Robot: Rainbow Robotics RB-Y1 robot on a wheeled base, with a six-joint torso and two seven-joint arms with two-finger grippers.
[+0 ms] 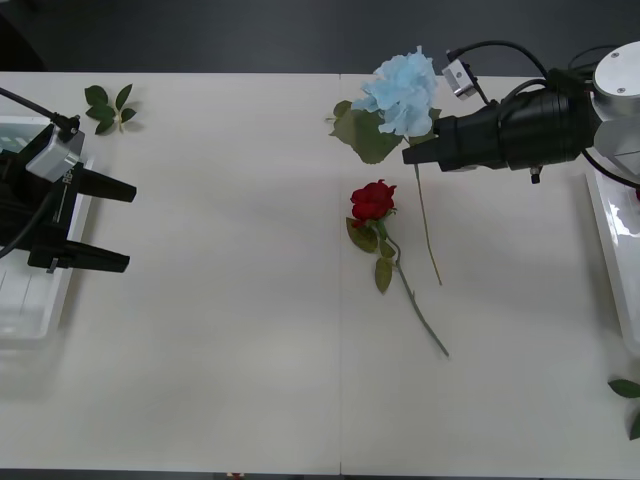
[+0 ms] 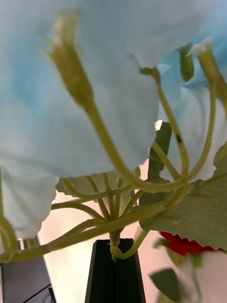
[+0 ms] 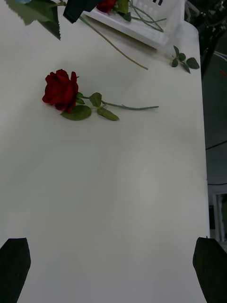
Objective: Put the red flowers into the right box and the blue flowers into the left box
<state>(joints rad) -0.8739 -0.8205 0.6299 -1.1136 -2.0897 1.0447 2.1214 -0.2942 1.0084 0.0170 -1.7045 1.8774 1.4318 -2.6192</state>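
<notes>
Front view, flowers: one blue flower (image 1: 404, 92) held above the white table and one red flower (image 1: 373, 201) on it; red one lying flat near the table middle, stem running toward the near edge.
Front view, leaf sprigs: two, one (image 1: 108, 107) at the far left corner, one (image 1: 630, 396) cut off at the right edge.
Front view, boxes: two; left box (image 1: 40, 312) under the left arm, right box (image 1: 612, 250) partly cut off by the picture edge.
Front view, right gripper (image 1: 412, 155): black fingers together, clamped on the blue flower just below the head; stem hanging down beside the red flower.
Front view, left gripper (image 1: 128, 226): over the left box edge, fingers wide apart, holding nothing.

Right wrist view, blue flower (image 2: 94, 94): very close, pale petals and green stalks blurred; stalks meeting at the black fingers (image 2: 115, 274), pinched between them.
Right wrist view, red flower (image 2: 182, 246): small part visible behind a leaf, hard to make out.

Left wrist view, red flower (image 3: 60, 90): one, lying alone on the table.
Left wrist view, left fingers (image 3: 14, 265): at both corners, well apart, touching nothing.
Left wrist view, right box (image 3: 146, 21): far off, red heads and stems inside, number not countable.
</notes>
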